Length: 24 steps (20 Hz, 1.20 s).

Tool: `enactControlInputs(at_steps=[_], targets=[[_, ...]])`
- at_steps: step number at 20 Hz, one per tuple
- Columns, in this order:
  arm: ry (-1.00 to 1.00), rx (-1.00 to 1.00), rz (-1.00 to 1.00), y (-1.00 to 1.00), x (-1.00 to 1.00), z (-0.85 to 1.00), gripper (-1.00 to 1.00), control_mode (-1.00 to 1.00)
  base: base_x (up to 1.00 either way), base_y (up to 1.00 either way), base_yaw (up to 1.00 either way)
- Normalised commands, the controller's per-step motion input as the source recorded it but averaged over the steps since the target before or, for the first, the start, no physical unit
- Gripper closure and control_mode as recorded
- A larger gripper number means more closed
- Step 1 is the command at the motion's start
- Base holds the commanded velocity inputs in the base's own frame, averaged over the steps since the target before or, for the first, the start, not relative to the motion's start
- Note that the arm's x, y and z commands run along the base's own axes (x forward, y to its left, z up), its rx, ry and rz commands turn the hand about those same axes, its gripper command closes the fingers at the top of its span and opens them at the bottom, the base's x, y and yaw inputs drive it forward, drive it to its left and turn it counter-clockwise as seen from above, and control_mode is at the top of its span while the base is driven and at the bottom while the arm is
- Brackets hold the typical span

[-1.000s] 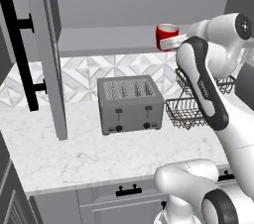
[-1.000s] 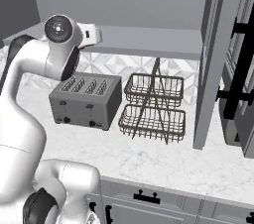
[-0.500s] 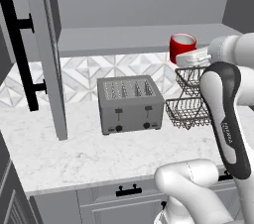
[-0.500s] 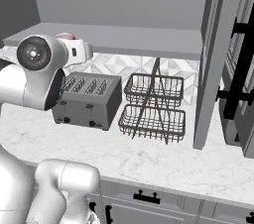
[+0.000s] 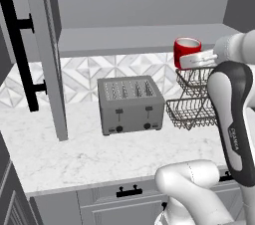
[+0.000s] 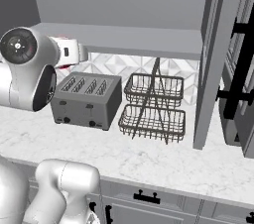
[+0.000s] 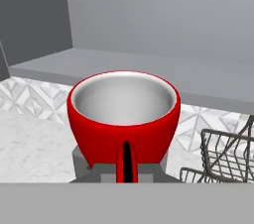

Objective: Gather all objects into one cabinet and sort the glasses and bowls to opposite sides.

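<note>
Even, soft rendered light, sharp thru-out, no blur, faint shadow under cabinet shelf [image 5: 144, 37], mild gloss on mug [image 7: 124, 119]

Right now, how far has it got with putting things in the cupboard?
Done: the cabinet doors stand open, but the visible shelf holds nothing yet. In hand: one red mug carried upright in the tool, just in front of the shelf edge. Left: placing it, then the others.

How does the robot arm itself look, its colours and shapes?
The arm has rounded glossy white segments with dark grey joint sections. One dark section carries small white lettering. A round dark joint cap with a white rim faces the right base camera. No loose cables are visible.
</note>
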Motion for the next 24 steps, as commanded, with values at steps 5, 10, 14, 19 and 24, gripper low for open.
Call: enactControlInputs(at_steps=[5, 10, 14, 19, 24], targets=[[0.00, 0.00, 0.00, 0.00, 0.00, 0.00, 1.00, -1.00, 0.00, 0.00, 0.00], [0.00, 0.00, 0.00, 0.00, 0.00, 0.00, 1.00, 1.00, -0.30, 0.00, 0.00], [0.00, 0.00, 0.00, 0.00, 0.00, 0.00, 1.00, 1.00, -1.00, -0.16, -0.02], [0.00, 0.00, 0.00, 0.00, 0.00, 0.00, 1.00, 1.00, -1.00, -0.27, -0.05], [0.00, 0.00, 0.00, 0.00, 0.00, 0.00, 1.00, 1.00, -0.82, -0.77, -0.07]])
